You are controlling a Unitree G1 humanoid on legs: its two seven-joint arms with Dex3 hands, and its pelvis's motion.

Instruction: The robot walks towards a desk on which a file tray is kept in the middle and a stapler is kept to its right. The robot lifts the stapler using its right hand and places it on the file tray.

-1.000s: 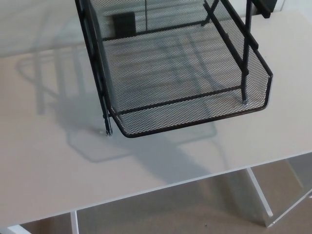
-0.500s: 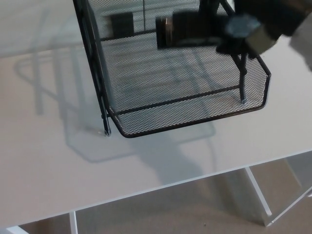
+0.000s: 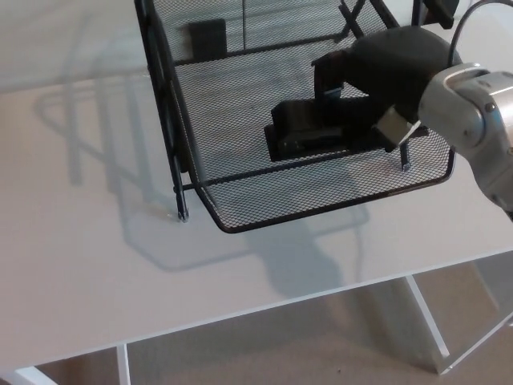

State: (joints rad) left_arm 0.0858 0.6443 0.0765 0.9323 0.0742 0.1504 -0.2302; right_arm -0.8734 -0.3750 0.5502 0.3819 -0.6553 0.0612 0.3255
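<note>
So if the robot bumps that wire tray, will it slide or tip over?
It would probably slide: the file tray is thin mesh, likely light, on small feet on a smooth desk. Tipping seems unlikely, since its base looks wide.

Office setting: white desk (image 3: 80,241), black mesh file tray (image 3: 304,196), stapler (image 3: 309,128), beige carpet floor (image 3: 280,345).

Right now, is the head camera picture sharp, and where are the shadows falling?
Head view: sharp, with no motion blur. The file tray casts soft grey shadows on the desk, to its left and toward the near edge. The black stapler and the black right hand blend together, so their outlines are hard to separate.
</note>
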